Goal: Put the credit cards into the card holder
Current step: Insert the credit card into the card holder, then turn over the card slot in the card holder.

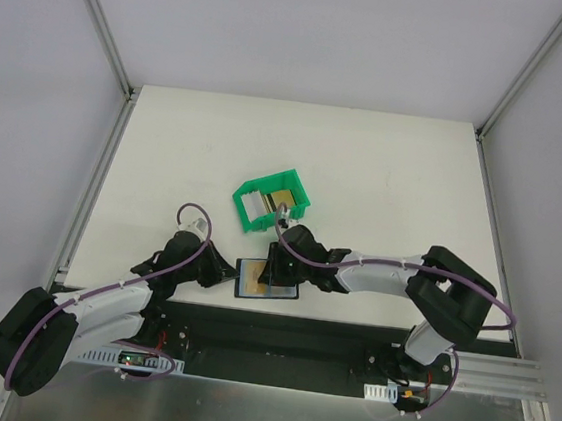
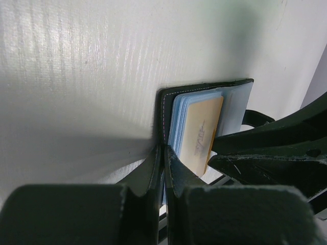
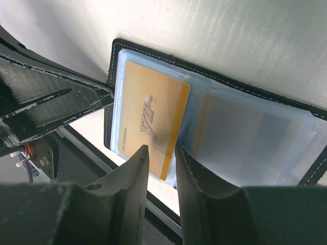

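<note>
The black card holder point(image 1: 289, 293) lies open near the table's front edge, its bluish clear sleeves facing up. My left gripper point(image 1: 222, 277) point(image 2: 163, 149) is shut on its left edge point(image 2: 204, 86). A gold credit card point(image 3: 150, 120) point(image 2: 200, 133) lies on the left sleeves of the holder point(image 3: 214, 76). My right gripper point(image 1: 276, 272) point(image 3: 161, 149) hovers over it, its jaws a little apart with the card's lower right corner showing in the gap. Another pale card point(image 3: 245, 138) sits inside a sleeve on the right half. More credit cards point(image 1: 283, 199) stand in the green bin.
The green open-fronted bin point(image 1: 263, 187) stands just behind the holder, mid-table. The black mounting rail point(image 1: 278, 336) runs along the front edge, right below the holder. White walls with metal posts enclose the table on three sides.
</note>
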Robot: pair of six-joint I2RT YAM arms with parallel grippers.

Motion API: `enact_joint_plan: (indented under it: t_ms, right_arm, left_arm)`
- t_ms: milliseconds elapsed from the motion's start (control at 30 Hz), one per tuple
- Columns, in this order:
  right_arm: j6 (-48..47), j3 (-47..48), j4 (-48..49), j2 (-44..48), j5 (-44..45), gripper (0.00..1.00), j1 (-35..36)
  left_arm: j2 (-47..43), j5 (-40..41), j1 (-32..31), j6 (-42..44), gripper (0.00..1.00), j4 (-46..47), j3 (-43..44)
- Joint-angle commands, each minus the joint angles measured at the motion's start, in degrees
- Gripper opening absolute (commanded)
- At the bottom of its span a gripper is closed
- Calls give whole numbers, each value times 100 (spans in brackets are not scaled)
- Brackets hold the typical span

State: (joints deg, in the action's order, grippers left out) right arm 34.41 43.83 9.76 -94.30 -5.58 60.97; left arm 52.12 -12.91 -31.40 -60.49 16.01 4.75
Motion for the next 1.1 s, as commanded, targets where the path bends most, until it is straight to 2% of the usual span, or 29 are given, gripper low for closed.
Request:
enact_joint_plan:
  t_ms: [0, 200, 433, 533, 633, 733, 1067]
  right_arm:
    - [-251, 239, -316, 236, 259, 33, 55]
    - [-347, 222, -756, 588, 839, 39, 47]
    - [-426, 424, -791, 518, 673, 41, 90]
    - [-488, 643, -870, 369, 672, 45, 178]
    - [-558, 907, -1124, 228, 734, 57, 275]
    - [-576, 1083, -1266, 114, 796, 62, 319]
    - [-576, 1382, -1793, -115, 1059, 68, 407]
  left_arm:
    - [-26, 8, 64, 239, 0, -160, 113]
    - [-237, -19, 64, 406, 0, -335, 236]
    - [-342, -142, 64, 494, 0, -406, 333]
    - [-413, -238, 64, 564, 0, -414, 412]
    - [-536, -335, 64, 635, 0, -449, 500]
    - [-632, -432, 64, 687, 0, -485, 614]
    - [-641, -581, 64, 732, 0, -529, 799]
